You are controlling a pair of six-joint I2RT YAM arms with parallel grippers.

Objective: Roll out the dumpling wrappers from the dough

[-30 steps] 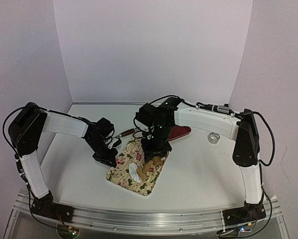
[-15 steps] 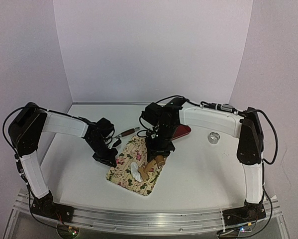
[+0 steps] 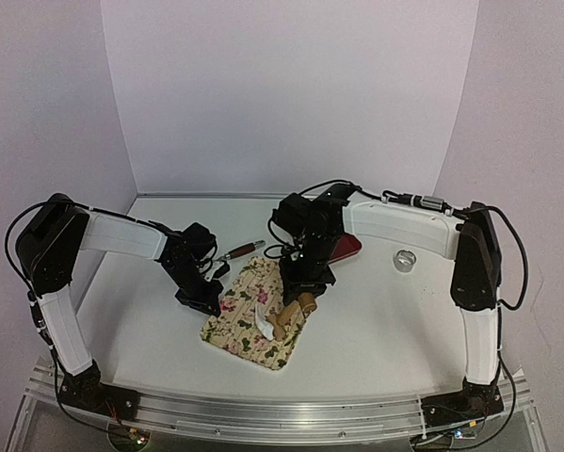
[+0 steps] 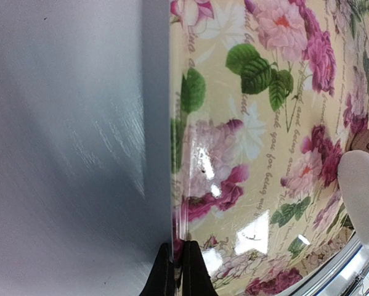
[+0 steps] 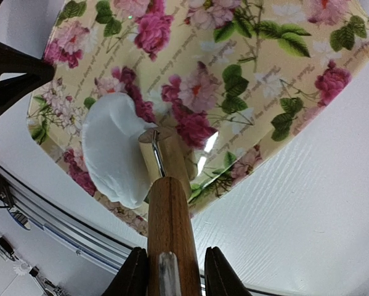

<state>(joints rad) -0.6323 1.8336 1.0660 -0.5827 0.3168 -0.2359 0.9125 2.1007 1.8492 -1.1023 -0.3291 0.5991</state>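
Top view
- Board (image 3: 239,330): you see it lying askew on the table (image 3: 376,330), floral, one corner pointing at the arm bases.
- Left gripper (image 3: 204,301): sits at the board's left edge, with bare table to its left.
- Right gripper (image 3: 298,285): hangs over the board's right side, pinching a wooden pin (image 3: 291,309).
- Wrapper (image 3: 262,320): a white patch mid-board, touching the pin's low end and nearer the board's near edge than its far one.
- Red tray (image 3: 347,247): behind the right arm, partly hidden.
- Ring (image 3: 405,260): well apart to the right, with open table between it and the board.
- Tool (image 3: 240,251): brown-handled, just beyond the board's far corner.

Left wrist view
- The board's edge runs straight up the middle, with grey table on the left and the floral face on the right.
- The jaws are pressed onto that edge from both faces, so you have it clamped.
- The wrapper (image 4: 361,197) shows at the far right, cut off by the frame.

Right wrist view
- The jaws are spread only as far as the pin (image 5: 169,216), one finger (image 5: 133,274) against each side.
- The pin's wooden roller meets the wrapper's (image 5: 113,148) right edge, where the dough curls up.
- The wrapper lies close to the board's rounded corner.
- White table flanks the board on the right.
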